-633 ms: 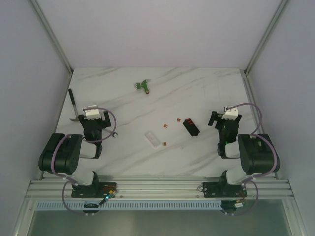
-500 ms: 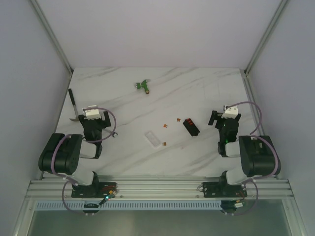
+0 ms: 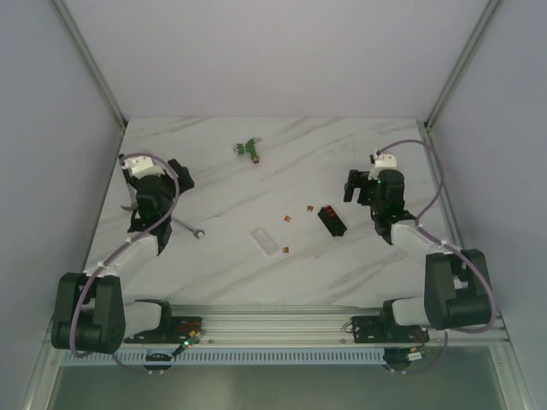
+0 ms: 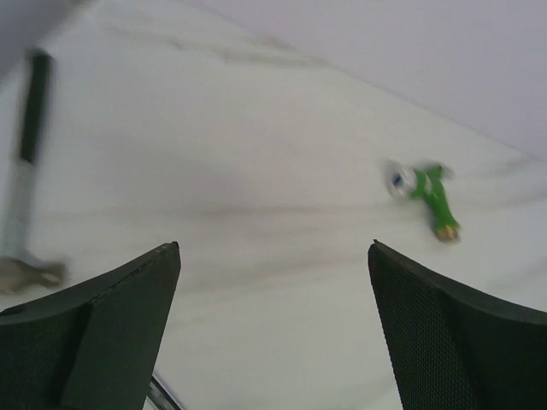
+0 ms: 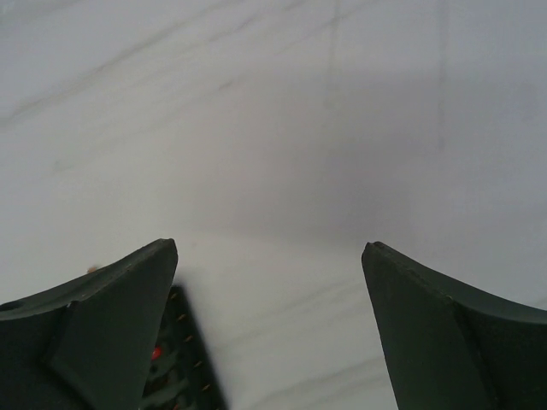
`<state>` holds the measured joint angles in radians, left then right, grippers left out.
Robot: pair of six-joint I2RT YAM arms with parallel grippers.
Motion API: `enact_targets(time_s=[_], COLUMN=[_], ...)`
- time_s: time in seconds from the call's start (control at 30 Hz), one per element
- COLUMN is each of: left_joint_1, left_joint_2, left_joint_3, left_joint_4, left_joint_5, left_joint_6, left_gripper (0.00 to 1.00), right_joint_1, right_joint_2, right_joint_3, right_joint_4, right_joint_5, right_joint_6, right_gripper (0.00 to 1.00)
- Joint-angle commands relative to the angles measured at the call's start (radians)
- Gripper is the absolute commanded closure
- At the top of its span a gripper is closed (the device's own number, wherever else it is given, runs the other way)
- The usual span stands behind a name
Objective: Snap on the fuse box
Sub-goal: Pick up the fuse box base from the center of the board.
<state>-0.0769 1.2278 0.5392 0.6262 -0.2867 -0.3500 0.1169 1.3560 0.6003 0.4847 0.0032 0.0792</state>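
The fuse box point(image 3: 332, 220) lay flat on the marble tabletop point(image 3: 359, 137), right of the middle, with red spots showing on its top face. The right pincer point(image 3: 355, 186) was near it on the side toward the far right corner, its jaws wide apart and holding nothing. In the right wrist view the fuse box appeared only partly, at the bottom behind the left finger, with bare marble between the two fingers. The left pincer point(image 4: 273, 256) was over the left part of the tabletop, jaws also wide apart and empty, facing the far edge. A green T-shaped connector point(image 3: 249, 149) lay ahead of it near the far edge, well apart from the fuse box. A clear plastic piece point(image 3: 266, 242) lay near the middle, left of the fuse box, with three small orange pieces point(image 3: 285, 249) scattered between and beside them. A small metal spanner point(image 3: 192, 229) lay close to the left arm, and a black-handled tool point(image 4: 32, 111) lay along the left edge
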Motion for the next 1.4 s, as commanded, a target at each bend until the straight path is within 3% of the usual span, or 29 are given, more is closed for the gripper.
enact_targets(time_s=[0.0, 0.17, 0.37, 0.63, 0.8, 1.0, 1.13, 1.37], left_joint_1=[-0.055, -0.191, -0.356, -0.455, -0.462, -0.476, -0.542, -0.709], left_joint_2=[0.012, 0.035, 0.036, 0.067, 0.119, 0.155, 0.164, 0.259], left_joint_3=[0.011, 0.008, 0.021, 0.035, 0.041, 0.062, 0.099, 0.22], left_joint_4=[-0.238, -0.282, -0.366, -0.407, -0.416, -0.428, -0.487, -0.679], left_joint_5=[0.185, 0.3, 0.273, 0.281, 0.31, 0.339, 0.261, -0.046], left_joint_6=[-0.218, -0.296, -0.326, -0.368, -0.402, -0.406, -0.384, -0.341], left_gripper=[0.0, 0.0, 0.0, 0.0, 0.0, 0.0, 0.0, 0.0], right_joint_1=[0.059, 0.158, 0.209, 0.29, 0.343, 0.398, 0.421, 0.423], right_joint_2=[0.031, 0.12, 0.178, 0.232, 0.246, 0.238, 0.228, 0.221], right_joint_3=[0.069, 0.15, 0.2, 0.215, 0.233, 0.234, 0.233, 0.218], right_joint_4=[-0.27, -0.404, -0.466, -0.558, -0.599, -0.616, -0.611, -0.592], right_joint_5=[-0.08, -0.058, -0.05, 0.016, 0.046, 0.07, 0.075, 0.115], right_joint_6=[0.048, 0.036, 0.031, 0.056, 0.094, 0.119, 0.134, 0.143], right_gripper=[0.04, 0.08, 0.16, 0.23, 0.31, 0.46, 0.49, 0.52])
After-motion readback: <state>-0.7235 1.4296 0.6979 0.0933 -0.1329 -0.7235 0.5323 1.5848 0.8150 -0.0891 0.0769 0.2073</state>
